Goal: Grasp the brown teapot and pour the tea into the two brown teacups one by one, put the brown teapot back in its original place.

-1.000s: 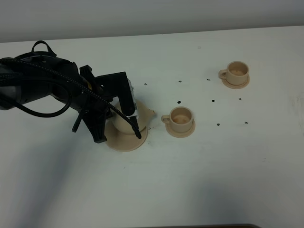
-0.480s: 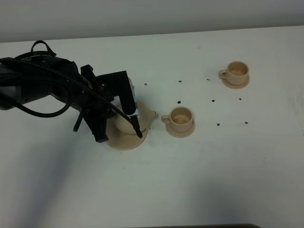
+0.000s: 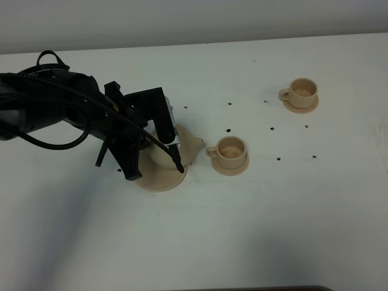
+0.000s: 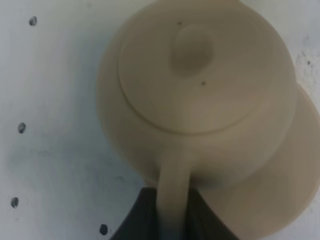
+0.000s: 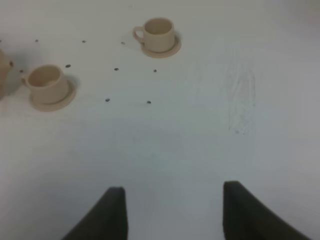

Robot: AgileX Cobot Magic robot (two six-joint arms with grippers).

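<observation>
Left tool (image 4: 172, 220): I see it clenched on the teapot (image 4: 200, 90) handle.
Right tool (image 5: 172, 210): released, holding nothing.
Teapot: over its saucer (image 4: 280, 200), off-centre; I cannot tell if lifted.
Near cup (image 3: 231, 151), far cup (image 3: 302, 91): upright on the worktop (image 3: 242, 230), past the spout.

the high view looks down on the whole surface (image 3: 273, 230); left wrist sits close over the teapot (image 4: 200, 90); right wrist, farther back, shares both teacups (image 5: 46, 82).

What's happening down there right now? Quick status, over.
Left claw shut on teapot handle; teapot at wide saucer, not pouring yet. Right claw open, empty. Nothing between teapot and near cup.
</observation>
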